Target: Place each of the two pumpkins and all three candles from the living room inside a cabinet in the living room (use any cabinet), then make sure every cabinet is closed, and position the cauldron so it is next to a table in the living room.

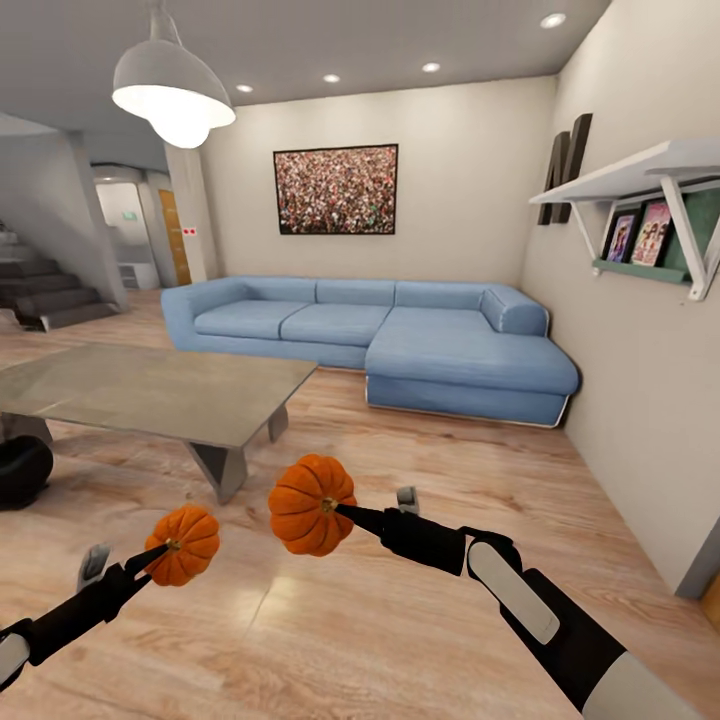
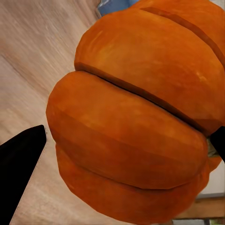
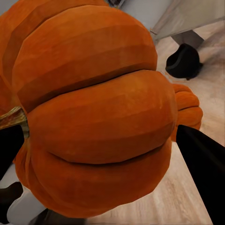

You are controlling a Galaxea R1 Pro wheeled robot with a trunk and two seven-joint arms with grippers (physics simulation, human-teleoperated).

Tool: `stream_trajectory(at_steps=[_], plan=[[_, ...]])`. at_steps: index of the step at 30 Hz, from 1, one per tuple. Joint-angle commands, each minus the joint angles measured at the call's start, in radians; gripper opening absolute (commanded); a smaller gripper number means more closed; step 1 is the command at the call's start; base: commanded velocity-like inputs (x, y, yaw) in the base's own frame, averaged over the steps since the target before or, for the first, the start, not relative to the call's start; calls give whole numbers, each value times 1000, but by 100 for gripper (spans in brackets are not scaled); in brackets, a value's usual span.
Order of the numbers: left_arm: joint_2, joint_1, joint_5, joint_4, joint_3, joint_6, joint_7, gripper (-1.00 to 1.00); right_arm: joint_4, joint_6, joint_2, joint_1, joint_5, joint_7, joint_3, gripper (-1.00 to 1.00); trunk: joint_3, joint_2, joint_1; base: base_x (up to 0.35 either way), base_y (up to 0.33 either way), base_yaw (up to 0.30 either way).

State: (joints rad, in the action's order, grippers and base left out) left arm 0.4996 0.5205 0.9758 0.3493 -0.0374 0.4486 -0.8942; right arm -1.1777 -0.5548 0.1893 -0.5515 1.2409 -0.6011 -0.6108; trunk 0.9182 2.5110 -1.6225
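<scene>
Pumpkins, two bright-orange ribbed | left claw [image 1: 150, 558] pinching smaller pumpkin [image 1: 184, 545] | right claw [image 1: 352, 513] pinching larger pumpkin [image 1: 311, 504] | grey glossy desk [image 1: 150, 390] far left

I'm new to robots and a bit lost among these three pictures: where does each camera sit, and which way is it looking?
Head view: on the robot's head, looking forward and down over both arms at the sofa and table.
Left wrist view: near the left gripper, facing its pumpkin; dark fingers show.
Right wrist view: near the right gripper, facing the other pumpkin.
Shared: the cauldron shows in head and right wrist views.
</scene>
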Motion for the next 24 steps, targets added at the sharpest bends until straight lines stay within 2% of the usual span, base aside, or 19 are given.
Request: stream_trajectory(at_steps=[1, 14, 17, 24], plan=[[0, 1, 9, 0, -1, 7, 3, -100, 0, -5, 1, -1, 9, 1, -1, -100, 0, 0, 0, -82, 0, 214], [0, 1, 9, -2, -2, 7, 3, -100, 0, 9, 2, -1, 9, 1, -1, -100, -14, 0, 0, -100, 0, 213], [0, 1, 10, -2, -1, 7, 2, -100, -1, 52, 4, -1, 10, 1, -1, -100, -15, 0, 0, -104, 0, 73], [0, 1, 10, -4, -1, 7, 1, -100, -1, 65, 2, -1, 9, 3, -2, -100, -16, 0, 0, -59, 0, 49]])
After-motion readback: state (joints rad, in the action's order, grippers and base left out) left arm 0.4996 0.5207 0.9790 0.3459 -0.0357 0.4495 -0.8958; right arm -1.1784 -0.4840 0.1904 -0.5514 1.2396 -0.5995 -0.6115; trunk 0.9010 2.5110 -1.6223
